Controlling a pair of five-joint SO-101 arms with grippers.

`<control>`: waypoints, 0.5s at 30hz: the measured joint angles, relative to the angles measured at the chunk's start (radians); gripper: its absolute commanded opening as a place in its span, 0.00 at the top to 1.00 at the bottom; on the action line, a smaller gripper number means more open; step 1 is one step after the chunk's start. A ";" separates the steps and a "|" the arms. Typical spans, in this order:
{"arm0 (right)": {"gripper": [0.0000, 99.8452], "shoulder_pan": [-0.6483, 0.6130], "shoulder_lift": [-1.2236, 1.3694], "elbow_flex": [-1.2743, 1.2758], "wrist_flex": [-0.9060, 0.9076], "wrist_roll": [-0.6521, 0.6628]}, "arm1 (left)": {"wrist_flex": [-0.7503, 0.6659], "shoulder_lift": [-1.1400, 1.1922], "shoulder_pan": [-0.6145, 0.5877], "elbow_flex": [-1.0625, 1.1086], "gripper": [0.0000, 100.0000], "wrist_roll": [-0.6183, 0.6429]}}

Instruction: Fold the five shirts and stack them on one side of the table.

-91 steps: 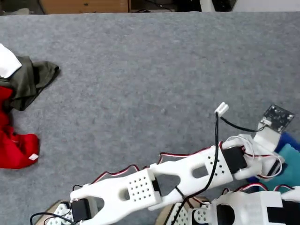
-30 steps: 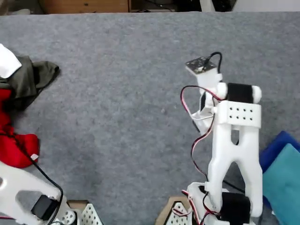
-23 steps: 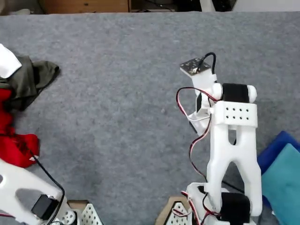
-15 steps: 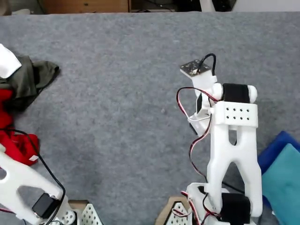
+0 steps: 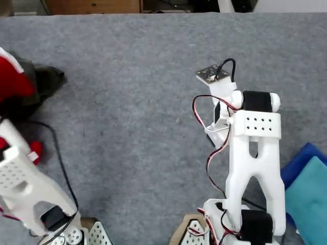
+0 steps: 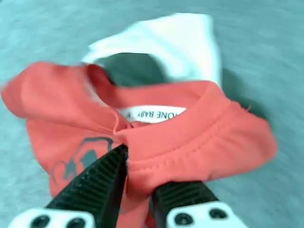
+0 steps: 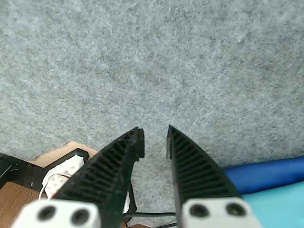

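My left gripper (image 6: 137,154) is shut on the collar of a red shirt (image 6: 199,137) and holds it bunched above the table. A white shirt (image 6: 185,42) lies just behind it. In the high view the red shirt (image 5: 15,81) hangs raised at the far left, over an olive shirt (image 5: 48,79), with the left arm (image 5: 23,184) below it. My right gripper (image 7: 154,135) hovers open over bare grey cloth, nothing between its fingers. A folded blue shirt (image 7: 266,173) and a teal shirt (image 7: 280,199) lie close by it.
The right arm (image 5: 253,153) stands upright right of the table's middle. The blue and teal stack (image 5: 306,196) sits at the front right edge. Grey cloth (image 5: 133,102) covers the table between the two arms.
The left arm swung from the right side to the far left, took hold of the red shirt and lifted it. The right arm swung to mid-table, then kept still.
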 measured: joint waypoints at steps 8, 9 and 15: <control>0.90 0.000 0.000 0.000 0.000 0.000 | 0.000 -0.379 0.485 0.617 0.98 0.028; 0.90 0.000 0.000 0.000 0.000 0.000 | 0.000 -0.417 0.559 0.690 0.98 0.048; 0.90 0.087 0.000 0.000 0.000 0.000 | -0.150 -0.601 0.947 1.094 0.98 0.167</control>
